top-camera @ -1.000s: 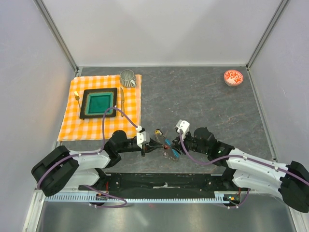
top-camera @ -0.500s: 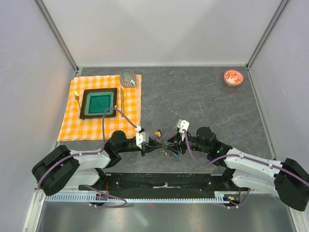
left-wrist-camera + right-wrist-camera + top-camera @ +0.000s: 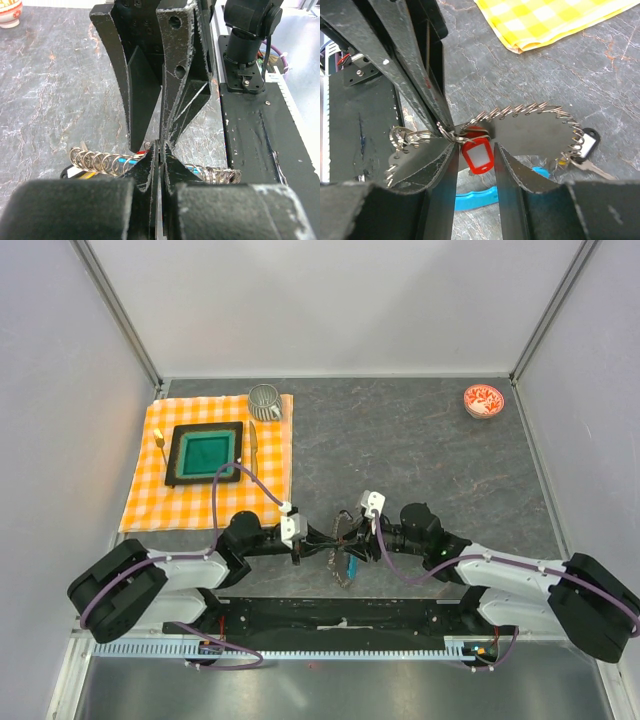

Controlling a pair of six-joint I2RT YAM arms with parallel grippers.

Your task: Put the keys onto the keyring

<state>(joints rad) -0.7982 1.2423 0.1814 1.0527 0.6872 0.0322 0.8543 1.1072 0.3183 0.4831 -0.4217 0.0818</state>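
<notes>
The silvery spiral-coil keyring with its blue plastic tag is clamped in the left gripper, off the near right corner of the yellow checked cloth. A red-tagged key is framed by the narrowly parted jaws of the right gripper; whether it is gripped cannot be told.

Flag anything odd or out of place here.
Nothing spilled or broken. The one oddity: the silvery coil loop is pinched partway along its long side in the shut left gripper, so it looks stretched into an oval.

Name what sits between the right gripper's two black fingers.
A red plastic key tag with a white label, just under the silvery coil loop; right wrist view shows it.
</notes>
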